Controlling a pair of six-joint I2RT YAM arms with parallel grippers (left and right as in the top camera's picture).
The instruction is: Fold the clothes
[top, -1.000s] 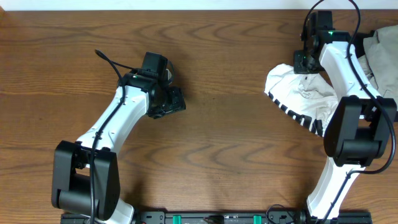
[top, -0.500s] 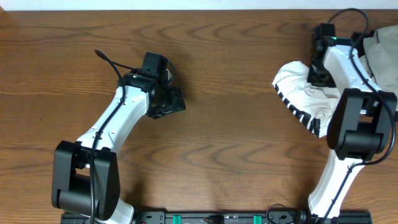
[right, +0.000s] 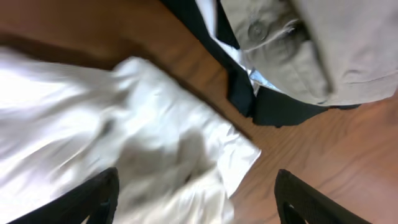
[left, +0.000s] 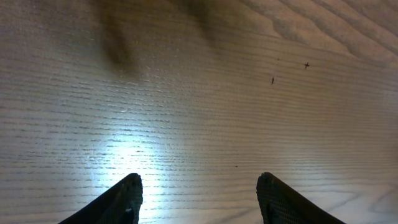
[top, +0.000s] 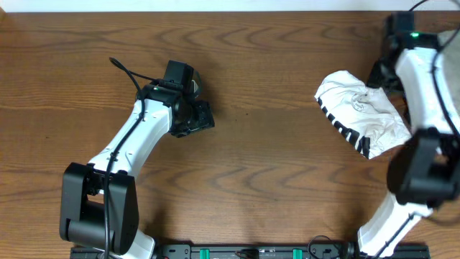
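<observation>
A crumpled white cloth [top: 359, 108] with black striped marks along its front edge lies in a heap at the right of the table. My right gripper [top: 379, 74] moves well above its back right corner. In the right wrist view this gripper [right: 196, 199] is open, the white cloth [right: 124, 137] lying loose below and between its fingers [right: 93, 199]. A beige garment [right: 311, 43] lies on a dark navy one [right: 249, 93] beyond it. My left gripper [top: 201, 115] is open over bare wood [left: 199, 93] left of centre, nothing between its fingertips [left: 121, 199].
The beige garment [top: 449, 50] reaches to the table's right edge behind the right arm. Brown wood tabletop [top: 273, 158] stretches between the two arms. A black cable [top: 126, 70] trails from the left wrist.
The right gripper has opened and let go of the white cloth, then drawn back toward the far right. The cloth shifted slightly right and settled in a heap. The left arm has not moved.
</observation>
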